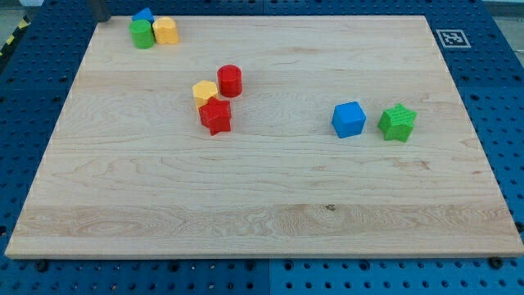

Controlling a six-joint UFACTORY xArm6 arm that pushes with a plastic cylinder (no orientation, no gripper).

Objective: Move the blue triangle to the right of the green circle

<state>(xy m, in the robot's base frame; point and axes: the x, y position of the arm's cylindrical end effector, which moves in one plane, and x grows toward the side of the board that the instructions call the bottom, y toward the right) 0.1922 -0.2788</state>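
The blue triangle [144,15] sat at the green circle's [142,34] twelve o'clock, touching it, a yellow block [165,30] occupying the circle's three o'clock side, blocking the goal spot. The rod's tip was not visible, so its position could not be told.

Small blue triangle [144,15] at the board's top-left corner, touching the upright green circle [142,34] just below it.

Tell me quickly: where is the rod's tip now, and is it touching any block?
My tip: not clearly in view, so contact cannot be told. A dark shape shows at the view's top edge, left of the blue triangle, which sits behind the green circle.
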